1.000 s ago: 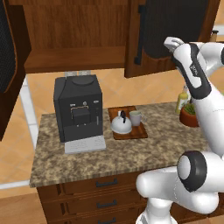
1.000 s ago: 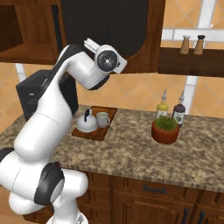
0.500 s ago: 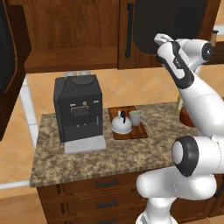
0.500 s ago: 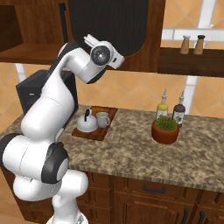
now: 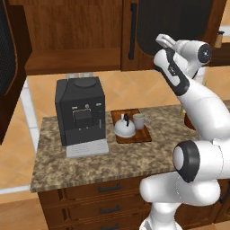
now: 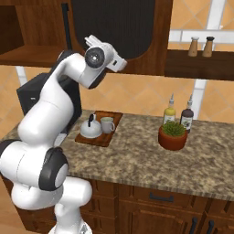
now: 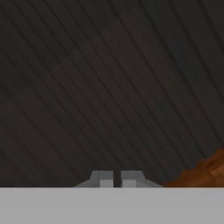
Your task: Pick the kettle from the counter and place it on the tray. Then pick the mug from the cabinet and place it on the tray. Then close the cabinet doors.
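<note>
Kettle [image 5: 123, 127] and mug [image 5: 139, 121] both sit on the tray [image 5: 144, 134], centre of the left base frame, mug just right of the kettle, tray flat on the granite counter [image 5: 81, 164] right of the black coffee machine [image 5: 80, 112]; so by the look of it only the door-closing step is left. Right cabinet door [image 5: 179, 27], upper right of the left base frame, looks flush or nearly so, its bar handle [image 5: 133, 31] vertical along its left edge. The gripper [image 5: 164, 41] is raised against that door's mesh panel, well above the tray. Left cabinet door [image 5: 11, 67] hangs wide open along the left edge of the frame, its long axis vertical, far across the open cabinet [image 5: 74, 33] from the fingers: any next push has to go leftward in frame to reach it. Hand view: dark striped mesh [image 7: 109, 87] right in front, a brown wood sliver [image 7: 205, 170] at lower right, two pale fingers [image 7: 100, 178] close together at the bottom with a narrow gap, nothing between them. Cannot tell if the tips touch the panel. Right base view adds what the left lacks: a potted plant [image 6: 173, 135], two bottles [image 6: 169, 109] behind it and shakers [image 6: 194, 46] on a side shelf, upper right; the open left door falls outside its frame.
</note>
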{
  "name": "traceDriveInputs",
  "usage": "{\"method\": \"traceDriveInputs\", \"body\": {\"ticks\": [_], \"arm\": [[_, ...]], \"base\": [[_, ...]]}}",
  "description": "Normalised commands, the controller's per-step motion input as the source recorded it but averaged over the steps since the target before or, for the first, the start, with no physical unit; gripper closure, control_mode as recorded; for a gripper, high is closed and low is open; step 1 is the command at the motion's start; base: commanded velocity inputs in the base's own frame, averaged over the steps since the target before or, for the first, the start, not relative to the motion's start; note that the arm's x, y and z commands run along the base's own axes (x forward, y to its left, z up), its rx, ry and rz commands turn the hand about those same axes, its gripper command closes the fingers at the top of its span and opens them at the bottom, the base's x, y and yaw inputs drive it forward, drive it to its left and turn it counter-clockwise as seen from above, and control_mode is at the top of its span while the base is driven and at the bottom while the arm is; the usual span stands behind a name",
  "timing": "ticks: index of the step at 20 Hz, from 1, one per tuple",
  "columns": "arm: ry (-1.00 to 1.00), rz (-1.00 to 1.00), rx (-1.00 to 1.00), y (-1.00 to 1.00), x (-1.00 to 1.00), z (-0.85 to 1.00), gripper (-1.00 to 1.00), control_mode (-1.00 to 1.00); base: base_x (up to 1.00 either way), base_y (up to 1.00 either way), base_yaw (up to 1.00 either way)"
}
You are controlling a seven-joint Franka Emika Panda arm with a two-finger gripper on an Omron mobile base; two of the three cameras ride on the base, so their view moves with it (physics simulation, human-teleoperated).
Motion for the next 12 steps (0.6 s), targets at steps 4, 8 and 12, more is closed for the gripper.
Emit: {"method": "traceDriveInputs", "body": {"ticks": [4,8,12], "arm": [[0.08,-0.11,0.0,0.38,0.99,-0.04,1.0,-1.0],[0.23,-0.03,0.0,0.16,1.0,0.0,1.0,-1.0],[0.1,-0.01,0.0,0.25,1.0,-0.05,1.0,-1.0]], "base": [[0.0,0.0,0.0],[0.0,0.0,0.0],[0.0,0.0,0.0]]}}
